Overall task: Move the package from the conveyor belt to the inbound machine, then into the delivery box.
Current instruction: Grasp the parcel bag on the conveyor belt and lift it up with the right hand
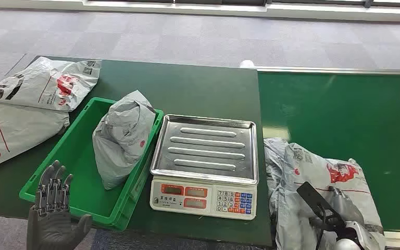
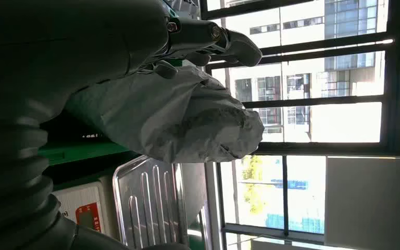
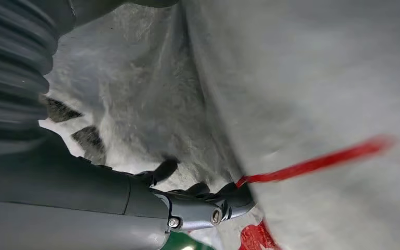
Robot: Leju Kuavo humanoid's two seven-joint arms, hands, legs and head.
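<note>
Grey plastic package w/ red print (image 1: pixel 317 187) lay on green conveyor belt (image 1: pixel 344 114); right hand (image 1: pixel 338 219) fingers pressed into it, grip unclear; left hand (image 1: pixel 52 208) fingers spread, holding nothing.

Even overhead light, soft shadows. Windows (image 2: pixel 312 78) beyond the left hand (image 2: pixel 208 44) overexpose; right wrist view blurs.

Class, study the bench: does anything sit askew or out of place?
Yes. The grey package in the green bin stands on end, leaning on the wall beside the scale and poking above the rim rather than lying flat. Two more packages sprawl loose on the table, outside the bin. The scale's tray is bare.
</note>
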